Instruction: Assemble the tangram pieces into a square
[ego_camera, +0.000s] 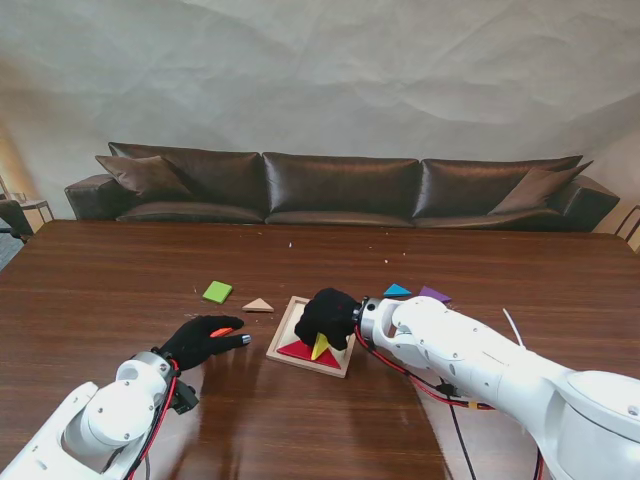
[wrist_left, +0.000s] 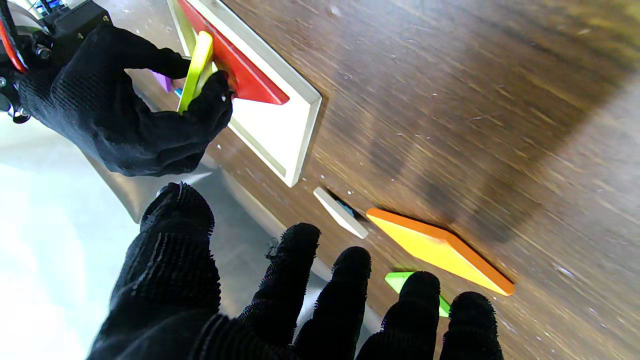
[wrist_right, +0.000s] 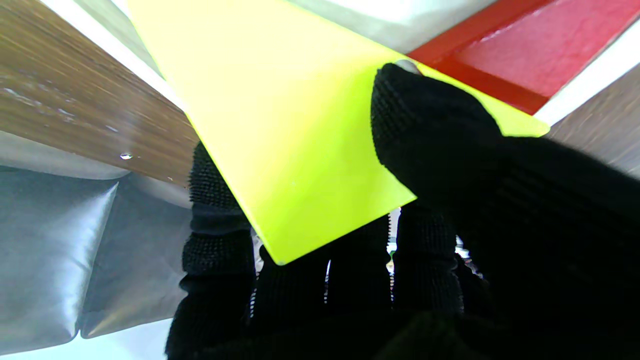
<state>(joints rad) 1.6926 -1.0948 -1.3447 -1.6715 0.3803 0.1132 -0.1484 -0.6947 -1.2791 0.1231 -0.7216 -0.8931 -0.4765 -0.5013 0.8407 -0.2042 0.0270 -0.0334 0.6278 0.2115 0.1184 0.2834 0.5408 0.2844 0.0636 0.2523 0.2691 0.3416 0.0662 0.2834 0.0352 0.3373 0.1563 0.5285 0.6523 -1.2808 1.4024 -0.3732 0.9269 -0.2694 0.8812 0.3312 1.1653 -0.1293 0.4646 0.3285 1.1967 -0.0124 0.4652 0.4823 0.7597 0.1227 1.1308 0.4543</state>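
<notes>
Holding: I see the yellow triangle (ego_camera: 320, 346) pinched in my right hand (ego_camera: 327, 317), thumb on one face, other fingers behind, the piece tilted on edge over the tray.
Tray: wooden tray (ego_camera: 288, 318), pale rim, lying on the table (ego_camera: 120, 280) near the middle, just ahead of my right wrist.
Red triangle: red triangle (ego_camera: 300, 350) lies flat inside the tray, along the side nearer to me; the yellow piece's tip stands over it, and I cannot tell whether they touch.
Right hand: black glove, fingers curled shut around the yellow piece; it covers the tray's middle, so what else lies in there is hidden.
Left hand: left hand (ego_camera: 205, 340) palm down to the left of the tray, fingers spread and loosely extended, grasping nothing.
Orange piece: orange piece (wrist_left: 440, 250) flat on the table at the left fingertips; in the stand view only a sliver shows under the fingers, contact unclear.
Tan triangle: tan triangle (ego_camera: 258, 305) just left of the tray's far corner.
Green square: green square (ego_camera: 217, 292) farther left, apart from the tan one.
Blue triangle: blue triangle (ego_camera: 397, 291) beyond the right wrist.
Purple piece: purple piece (ego_camera: 434, 294) just right of the blue one, partly cut off by the arm.
</notes>
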